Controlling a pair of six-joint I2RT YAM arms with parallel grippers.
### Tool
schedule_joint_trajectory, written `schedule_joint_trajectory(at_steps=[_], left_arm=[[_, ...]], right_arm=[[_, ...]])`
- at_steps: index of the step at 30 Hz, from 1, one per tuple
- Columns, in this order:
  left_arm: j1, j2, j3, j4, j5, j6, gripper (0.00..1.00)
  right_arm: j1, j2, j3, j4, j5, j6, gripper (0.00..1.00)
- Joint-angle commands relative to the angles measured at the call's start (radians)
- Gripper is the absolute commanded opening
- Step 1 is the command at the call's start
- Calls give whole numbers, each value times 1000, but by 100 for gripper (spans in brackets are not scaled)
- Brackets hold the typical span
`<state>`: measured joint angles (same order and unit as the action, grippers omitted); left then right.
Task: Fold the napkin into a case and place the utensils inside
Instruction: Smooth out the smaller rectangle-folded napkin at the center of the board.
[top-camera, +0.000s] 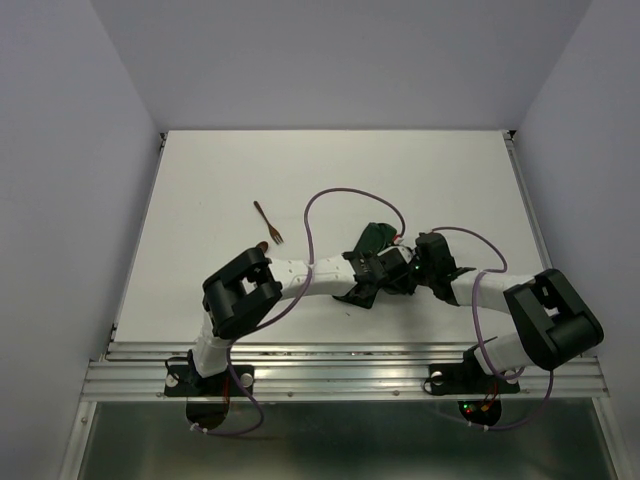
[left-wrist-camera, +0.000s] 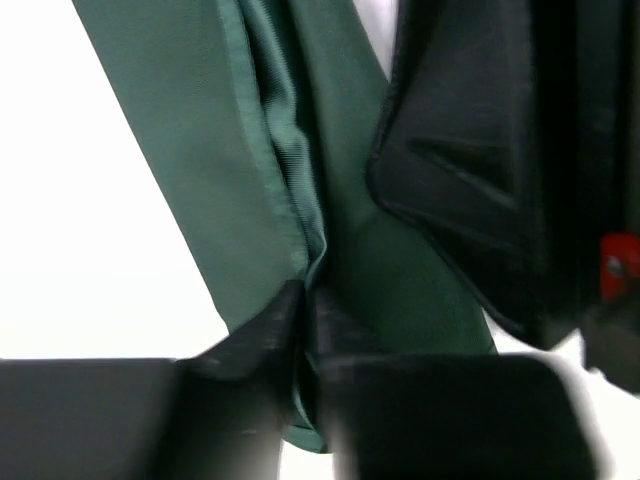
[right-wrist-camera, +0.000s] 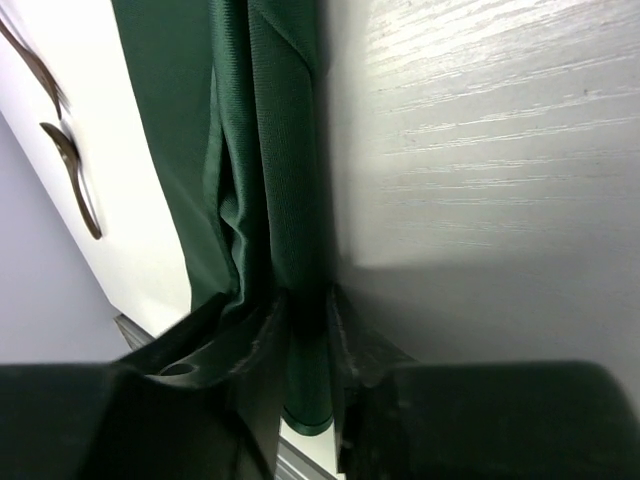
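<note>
The dark green napkin (top-camera: 376, 237) is bunched up at the middle of the table between both grippers. My left gripper (left-wrist-camera: 305, 305) is shut on a fold of the napkin (left-wrist-camera: 200, 130), which hangs in long pleats. My right gripper (right-wrist-camera: 305, 315) is shut on a narrow folded edge of the napkin (right-wrist-camera: 275, 150). In the top view the left gripper (top-camera: 372, 264) and right gripper (top-camera: 418, 262) sit close together. The brown wooden fork (top-camera: 268, 222) lies to the left on the table. The spoon (top-camera: 263, 245) shows only its tip beside the left arm's elbow. Both utensils (right-wrist-camera: 70, 175) appear at the right wrist view's left edge.
The right gripper's black body (left-wrist-camera: 500, 170) fills the right side of the left wrist view, very near the left fingers. A purple cable (top-camera: 320, 205) loops over the table above the arms. The white table (top-camera: 330, 165) has a metal rail (top-camera: 350, 365) along its near edge.
</note>
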<state>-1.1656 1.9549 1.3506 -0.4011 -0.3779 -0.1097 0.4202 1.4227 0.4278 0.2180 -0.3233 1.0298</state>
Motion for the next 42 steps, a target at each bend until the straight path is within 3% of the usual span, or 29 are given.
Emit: schedule_joint_trajectory(at_steps=[1,2,11,15,33,42], left_arm=[[-6,7,-1,-18,-32,-4,9],[-6,9,10,-27,-29,-5,0],[18,-25,45,-38,100,-10,0],[53,-47,56,-18,206,-31,0],[126,-42,102,19,418,-134,0],[126,-27,94,22,435,-143,0]], right_arm=[[9,13,-9,34,-14,4,22],[9,12,-11,38,-16,4,18],[9,1,-17,58,-16,19,1],[19,10,-14,75,-22,29,1],[48,79,8,135,-30,52,1],[57,97,25,141,-26,56,1]])
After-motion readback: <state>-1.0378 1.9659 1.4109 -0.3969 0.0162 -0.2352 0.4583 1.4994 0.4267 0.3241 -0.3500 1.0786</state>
